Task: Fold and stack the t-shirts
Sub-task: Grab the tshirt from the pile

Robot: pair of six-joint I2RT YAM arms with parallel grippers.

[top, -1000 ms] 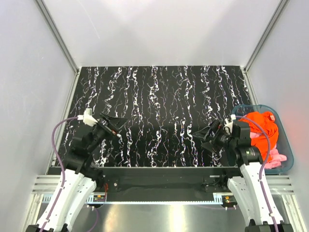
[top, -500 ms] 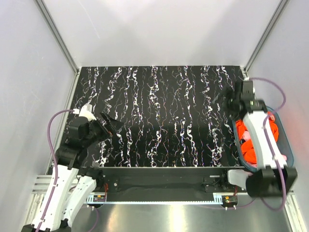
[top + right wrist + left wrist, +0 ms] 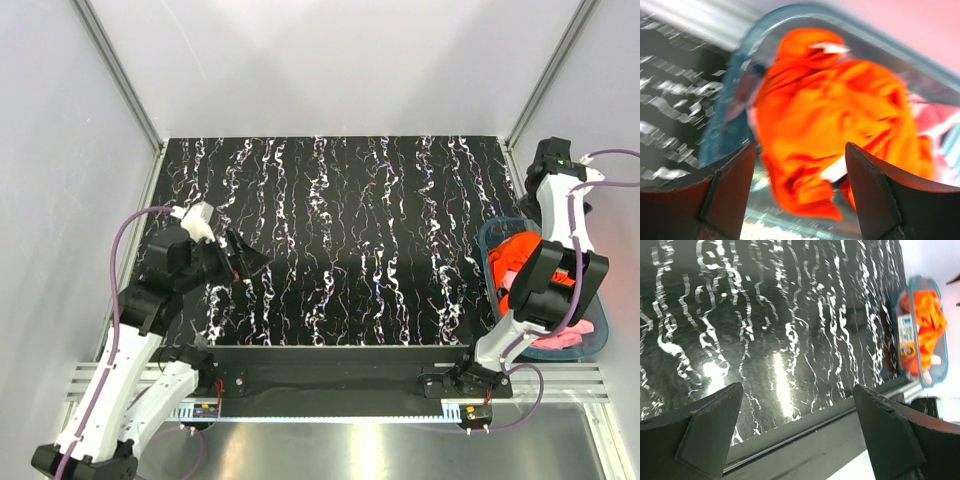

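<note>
1. Where the black, white-veined table (image 3: 350, 190) ends on the right, I see a translucent teal plastic bin (image 3: 598, 322) holding both shirts.
2. Bright orange-red cloth t-shirt (image 3: 840, 125): crumpled, fills most of the bin. Light pink cloth t-shirt (image 3: 572, 338): bunched at the bin's near end, touching the orange one.
3. Right gripper (image 3: 799, 147): jaws wide apart, nothing held. Orange shirt lies below, framed between the fingers; contact I cannot judge.
4. Left gripper (image 3: 796, 390): jaws spread, empty, over the table's left side, well apart from the bin.

Bright overhead light glares off the glossy black white-veined tabletop (image 3: 781, 386) at six o'clock in my left wrist view; my right view is motion-blurred.
</note>
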